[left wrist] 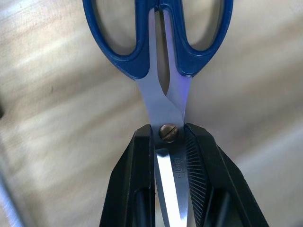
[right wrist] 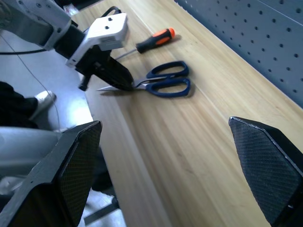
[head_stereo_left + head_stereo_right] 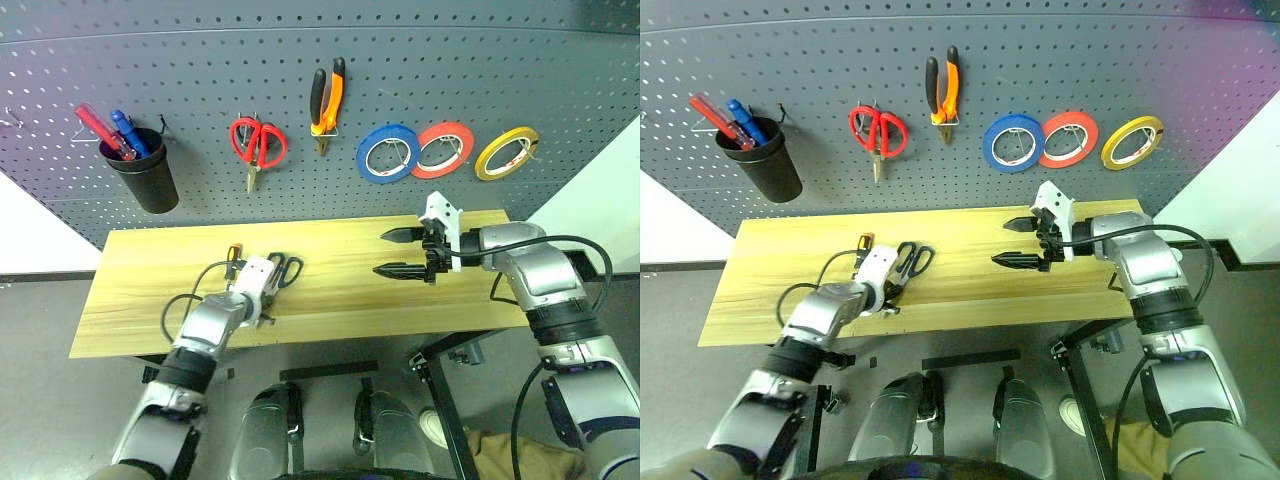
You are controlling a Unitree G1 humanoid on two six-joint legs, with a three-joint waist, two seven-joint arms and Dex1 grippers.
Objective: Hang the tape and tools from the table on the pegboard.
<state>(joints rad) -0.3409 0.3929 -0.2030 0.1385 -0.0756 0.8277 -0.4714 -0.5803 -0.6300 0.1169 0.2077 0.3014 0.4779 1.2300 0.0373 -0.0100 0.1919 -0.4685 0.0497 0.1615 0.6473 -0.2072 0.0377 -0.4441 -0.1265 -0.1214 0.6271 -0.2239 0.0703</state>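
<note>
- The left gripper (image 2: pixel 111 78) was clamped on the blue-handled scissors (image 2: pixel 163 83), pinching the blades right at the pivot screw (the left wrist view showed both black fingers (image 1: pixel 130 184) pressed against the metal on either side).
- Those scissors were over the near-left part of the table (image 3: pixel 340 295), handles pointing toward the far side. Couldn't tell whether they were touching the wood or lifted a bit.
- The screwdriver (image 2: pixel 150 41) with the orange-and-black handle lay flat on the table just to the left of the scissors, close but not touching.
- The right gripper (image 3: pixel 398 252) hovered above the right half of the table with its fingers spread wide, pointing left, nothing between them.
- On the pegboard (image 3: pixel 420 60), the orange-and-black pliers (image 3: pixel 327 100) hung near the middle, handles up.
- The blue tape (image 3: pixel 388 153) hung to the right of the pliers, with a red-orange roll (image 3: pixel 443 150) overlapping its right edge and a yellow roll (image 3: pixel 507 152) further right.
- Red-handled scissors (image 3: pixel 258 145) hung to the left of the pliers, and a black cup (image 3: pixel 143 168) at the far left held a red and a blue handled tool.
</note>
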